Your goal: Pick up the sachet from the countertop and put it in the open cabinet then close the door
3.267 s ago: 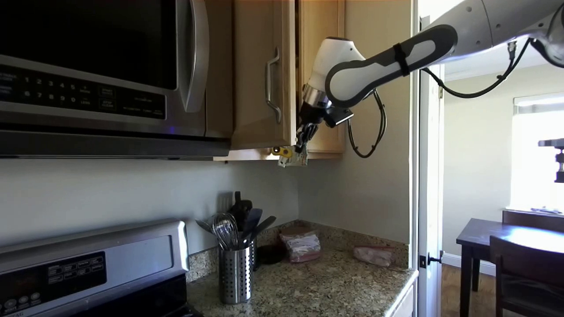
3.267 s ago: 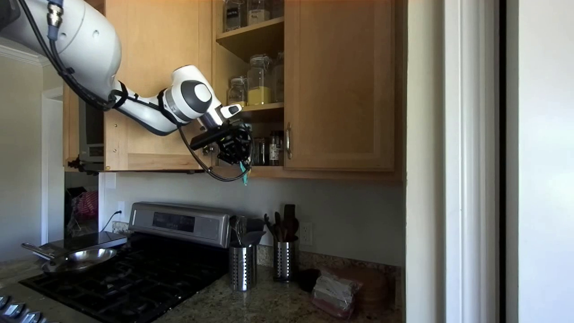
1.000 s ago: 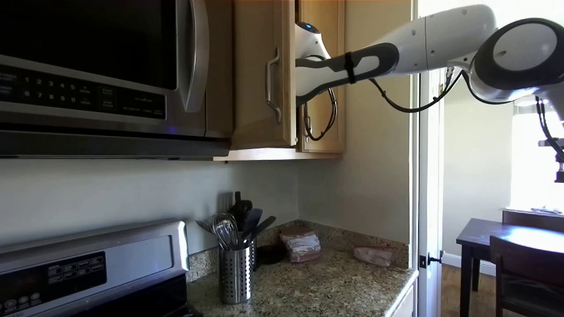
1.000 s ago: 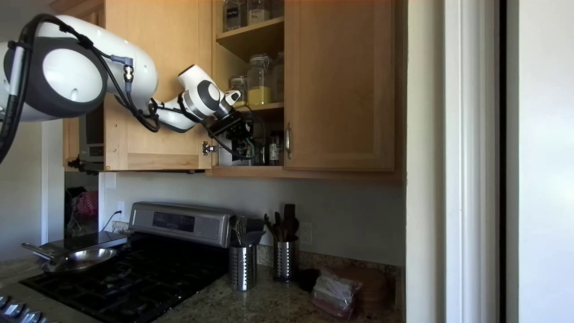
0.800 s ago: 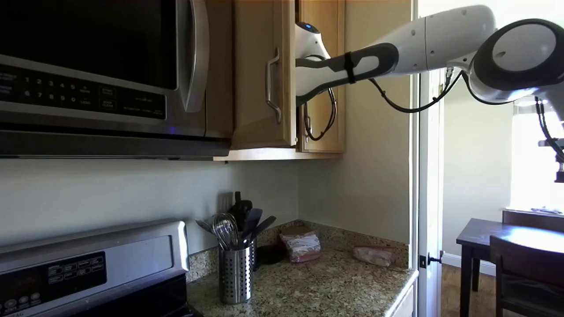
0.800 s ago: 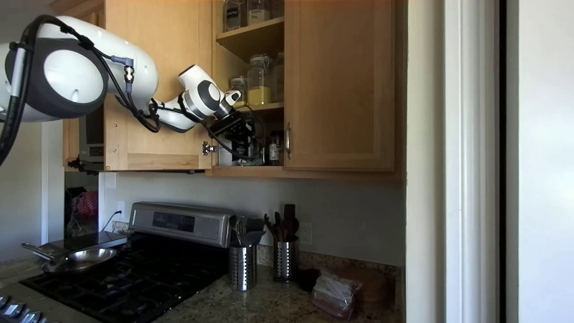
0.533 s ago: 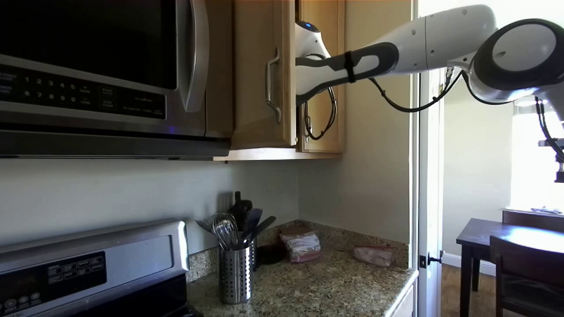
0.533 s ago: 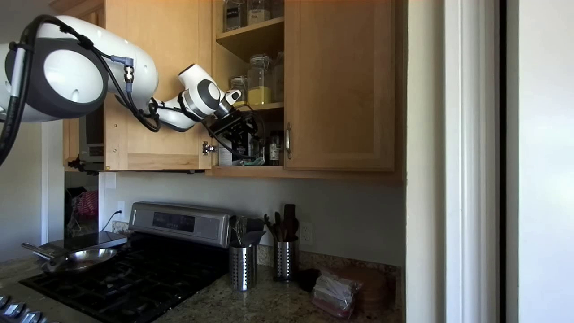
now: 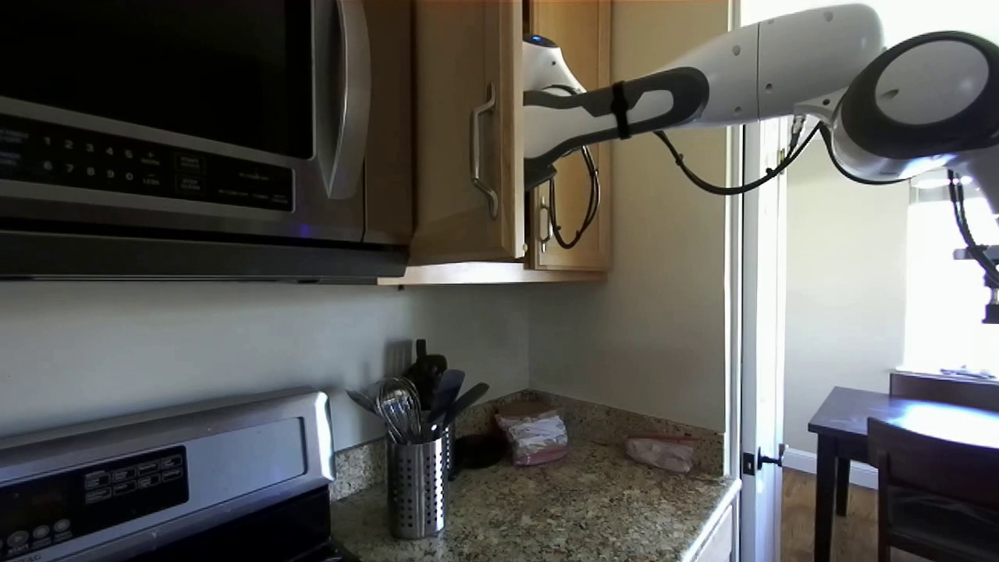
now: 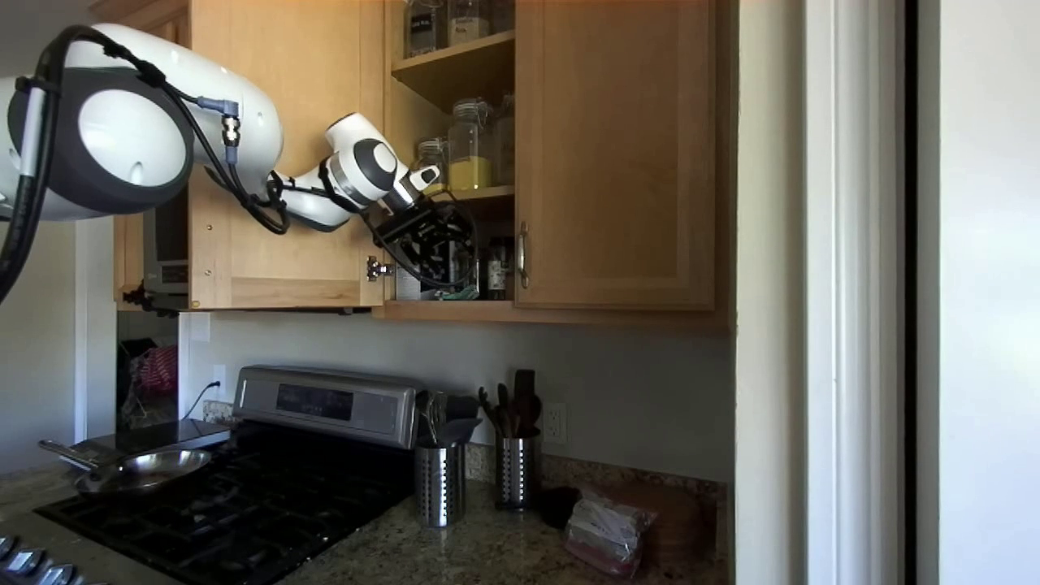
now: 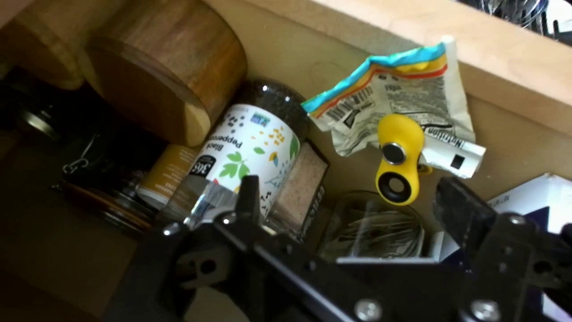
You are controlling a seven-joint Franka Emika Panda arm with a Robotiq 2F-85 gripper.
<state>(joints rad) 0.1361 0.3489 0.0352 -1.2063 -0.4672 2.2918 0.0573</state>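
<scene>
Location: sachet (image 11: 393,96) inside the cabinet (image 10: 455,311), upper right of the wrist frame, yellow clip (image 11: 397,156) on it. Tool: gripper (image 11: 354,200) spread wide, nothing held. Judgement: placing done; withdrawal and door (image 10: 288,154) closing remain.

Risk 1: a fingertip (image 11: 460,203) snags the clip on the way out and drags the sachet over the front lip (image 11: 402,22), down to the countertop (image 9: 593,492). Cause: clip near the finger gap, teal end near the lip; whether it touches, cannot tell.
Risk 2: that teal end, if it pokes past the lip, gets pinched by the door.
Risk 3: sideways drift knocks the pepper jar (image 11: 250,150), centre, or the white box (image 11: 540,192), lower right.
Risk 4: door swung too soon hits the arm (image 10: 244,106), which stands before the opening.

Edges: shelf (image 10: 487,192) just above the gripper, centre of an exterior view; neighbouring door (image 10: 617,154) to its right. Open room: outward, toward the right of the frame, past the door handle (image 9: 474,148) in an exterior view
</scene>
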